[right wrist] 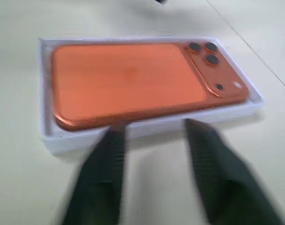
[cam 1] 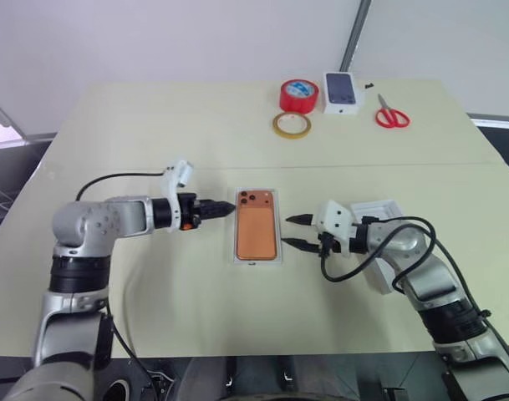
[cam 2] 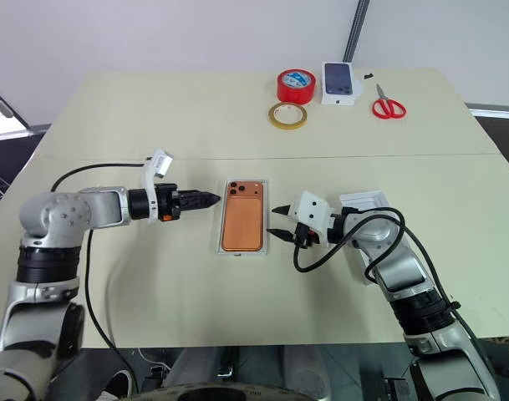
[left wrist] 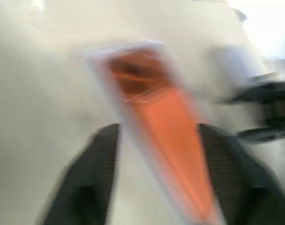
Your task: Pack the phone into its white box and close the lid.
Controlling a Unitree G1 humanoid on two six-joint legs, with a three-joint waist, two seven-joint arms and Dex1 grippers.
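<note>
On my desk [cam 1: 154,125] the white box [cam 1: 277,255] sits centre with the phone [cam 1: 257,225] seated inside; the lid [cam 1: 379,209] waits at three o'clock. Left gripper [cam 1: 229,208] jaws look half open, right gripper [cam 1: 293,231] jaws apart, both empty. I judge packing done; next I must fetch and seat that lid.

Phone seated in tray, both pincers flanking it on the bench

The phone [cam 2: 242,215] lies camera side up inside the white box [cam 2: 222,247] at mid-bench [cam 2: 154,125]. The left pincer [cam 2: 211,200] points at the tray's left side, its fingers half open, holding nothing. The right pincer [cam 2: 279,222] stands just beside the tray's right side, fingers apart and empty. The lid [cam 2: 364,203] lies behind the right arm. At the far edge: red tape roll [cam 2: 295,85], tan tape ring [cam 2: 287,116], small printed box [cam 2: 340,83], scissors [cam 2: 388,106].
</note>
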